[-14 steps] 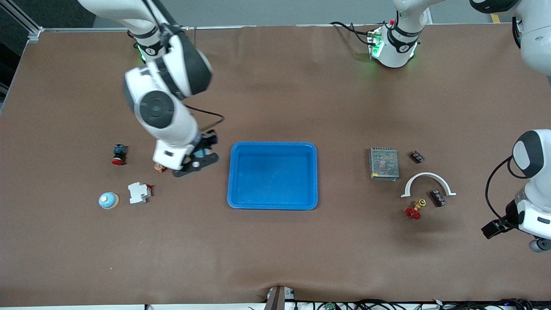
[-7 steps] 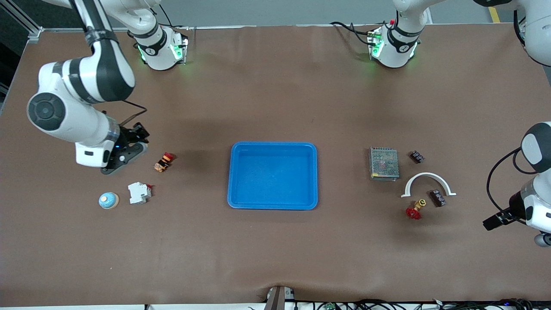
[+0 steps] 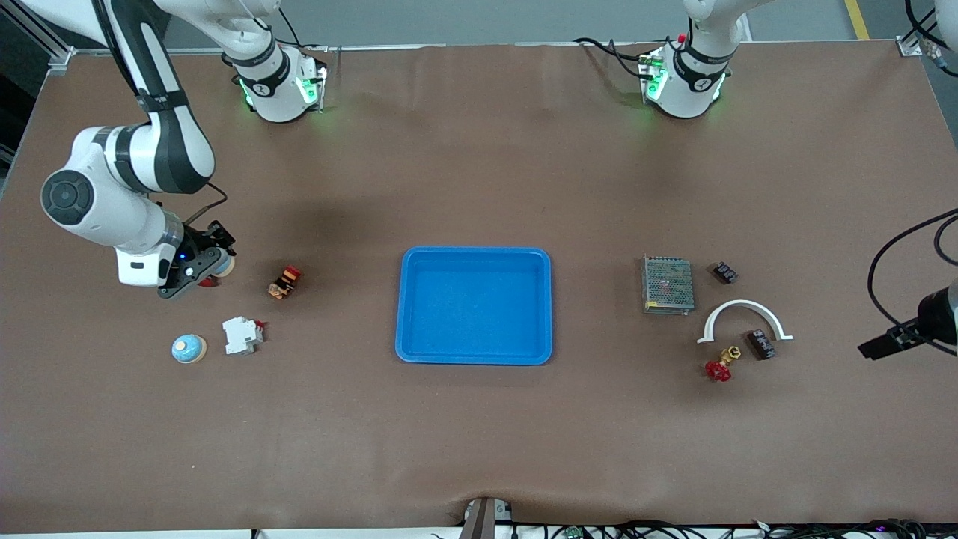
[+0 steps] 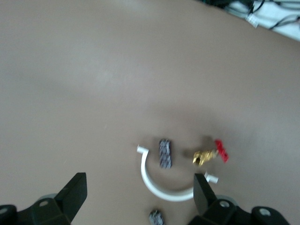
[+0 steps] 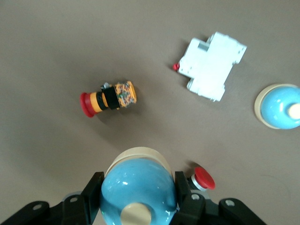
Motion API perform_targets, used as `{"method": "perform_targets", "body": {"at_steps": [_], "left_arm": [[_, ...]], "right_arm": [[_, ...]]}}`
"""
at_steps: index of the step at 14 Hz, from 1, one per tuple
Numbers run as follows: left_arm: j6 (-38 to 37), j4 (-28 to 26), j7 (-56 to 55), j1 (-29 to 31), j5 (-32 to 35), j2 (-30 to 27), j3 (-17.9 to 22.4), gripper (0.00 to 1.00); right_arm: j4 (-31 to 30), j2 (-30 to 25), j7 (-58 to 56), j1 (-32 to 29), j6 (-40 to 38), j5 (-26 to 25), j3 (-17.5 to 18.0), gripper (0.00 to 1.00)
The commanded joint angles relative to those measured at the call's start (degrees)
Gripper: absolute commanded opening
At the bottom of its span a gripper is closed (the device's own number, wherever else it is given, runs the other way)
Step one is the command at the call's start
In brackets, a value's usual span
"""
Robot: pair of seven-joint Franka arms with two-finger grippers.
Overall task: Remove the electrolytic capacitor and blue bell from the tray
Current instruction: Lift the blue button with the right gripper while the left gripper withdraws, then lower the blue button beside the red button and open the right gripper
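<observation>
My right gripper (image 3: 200,268) is shut on a light blue bell with a cream base (image 5: 138,185), held in the air over the red push button (image 5: 203,178) toward the right arm's end of the table. A second blue bell (image 3: 188,349) sits on the table nearer the front camera; it also shows in the right wrist view (image 5: 279,107). My left gripper (image 3: 891,344) is open and empty at the left arm's end of the table; its own view (image 4: 139,185) looks down on two small black ribbed parts (image 4: 164,152). I cannot tell which part is the capacitor.
A blue tray (image 3: 474,358) lies mid-table. A white breaker (image 3: 242,335) and an orange cylinder with a red cap (image 3: 285,281) lie near the right gripper. A metal mesh box (image 3: 667,284), white arc (image 3: 742,307), black parts (image 3: 724,272) and a red-handled brass valve (image 3: 720,366) lie toward the left arm's end.
The right arm swung with the bell from beside the tray toward its own end of the table, uncovering the orange cylinder. The left arm drew back toward the table's edge.
</observation>
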Motion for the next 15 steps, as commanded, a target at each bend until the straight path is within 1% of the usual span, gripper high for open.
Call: {"method": "perform_targets", "body": {"at_steps": [1, 3, 6, 8, 10, 13, 15], "left_arm": [[-5.5, -1.7, 4.2, 0.5, -1.6, -4.1, -0.9, 1.00], [-8.2, -1.9, 6.0, 0.4, -1.7, -6.0, -1.7, 1.00], [-10.7, -3.3, 6.0, 0.5, -1.8, -9.1, -4.1, 1.00], [-12.2, -4.4, 6.6, 0.6, -1.8, -11.0, -5.3, 1.00], [-12.4, -6.6, 7.6, 0.6, -1.8, -14.0, -6.0, 1.00], [-12.4, -8.3, 7.9, 0.6, -2.2, -17.4, -6.6, 1.00], [-14.9, -7.9, 8.0, 0.8, -6.9, -19.4, -6.5, 1.00]], "right_arm": [[-3.9, -1.3, -0.9, -1.4, 3.3, 0.2, 1.1, 0.39], [-4.7, 0.6, -0.9, -1.4, 5.7, 0.2, 1.1, 0.39], [-5.4, 2.7, -0.9, -1.4, 7.7, 0.2, 1.1, 0.39], [-7.4, 3.5, -0.9, -1.4, 11.1, 0.2, 1.2, 0.39], [-9.1, 4.8, -1.0, -1.4, 14.9, 0.2, 1.2, 0.39], [-9.1, 8.4, -3.8, -2.5, 19.2, 0.2, 1.2, 0.39], [-9.1, 10.9, -5.1, -3.2, 22.2, 0.2, 1.2, 0.39]]}}
